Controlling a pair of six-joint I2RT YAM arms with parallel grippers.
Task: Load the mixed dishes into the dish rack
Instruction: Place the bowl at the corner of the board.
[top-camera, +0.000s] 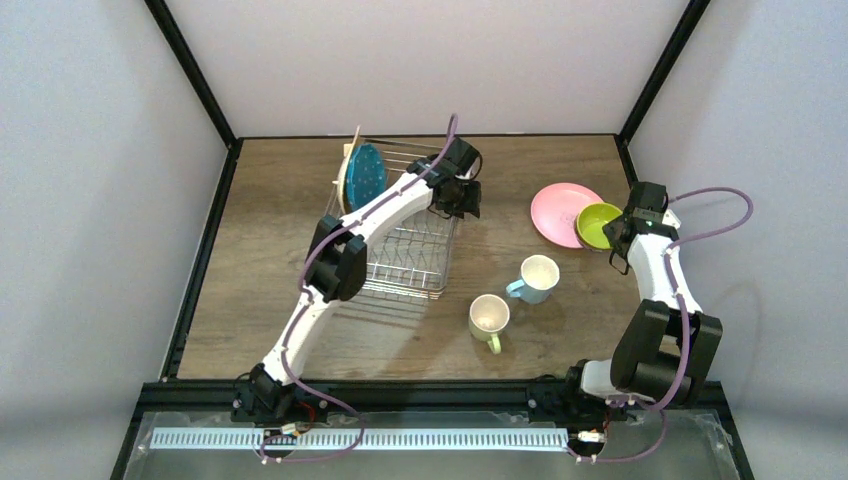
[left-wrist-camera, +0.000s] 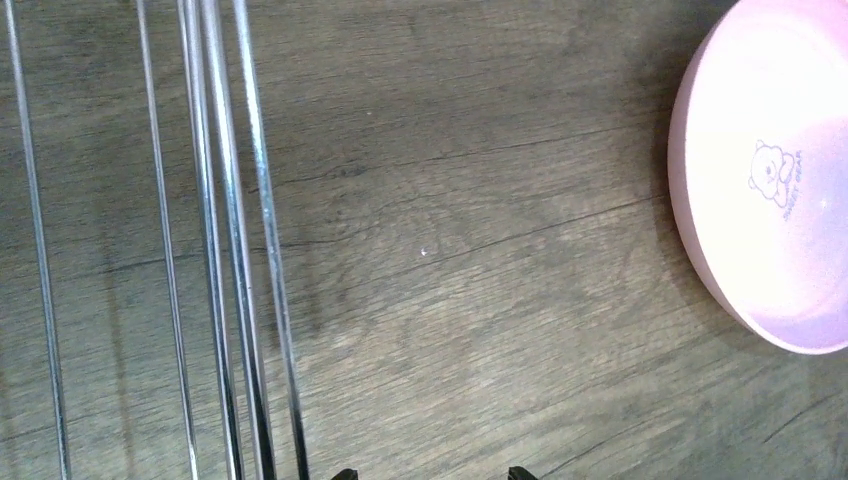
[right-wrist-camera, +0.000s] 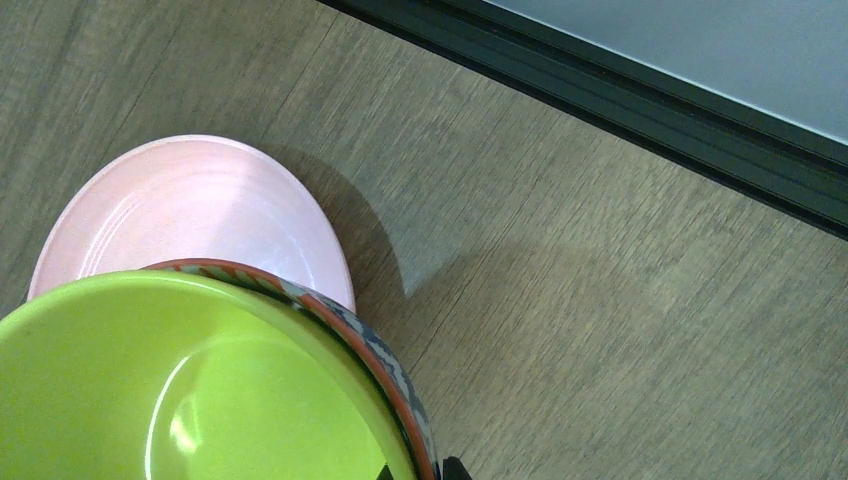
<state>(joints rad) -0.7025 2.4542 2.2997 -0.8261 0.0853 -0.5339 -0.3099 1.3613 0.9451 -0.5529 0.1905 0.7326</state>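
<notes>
Looking around, found light-blue mug (top-camera: 538, 278) and pale yellow-green mug (top-camera: 489, 318) upright on table, just right of dish rack (top-camera: 410, 255). Pinched rims of nested lime-green and patterned bowls (right-wrist-camera: 150, 400) with right gripper (top-camera: 622, 235), against pink round plate (top-camera: 558, 212). Hung left gripper (left-wrist-camera: 430, 475) spread above rack's right edge.

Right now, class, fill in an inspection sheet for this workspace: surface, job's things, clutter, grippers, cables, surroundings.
Surface: wooden table, brown grain.
Job's things: teal dotted plate and tan plate stand upright in the dish rack; pink plate, two nested bowls overlapping its edge, light-blue mug and yellow-green mug lie outside it.
Clutter: nothing seen.
Grippers: left gripper open, empty, beside the rack's right side; right gripper apparently shut on the bowls' rims.
Cables: purple cables run along both arms.
Surroundings: pale walls, black frame.
</notes>
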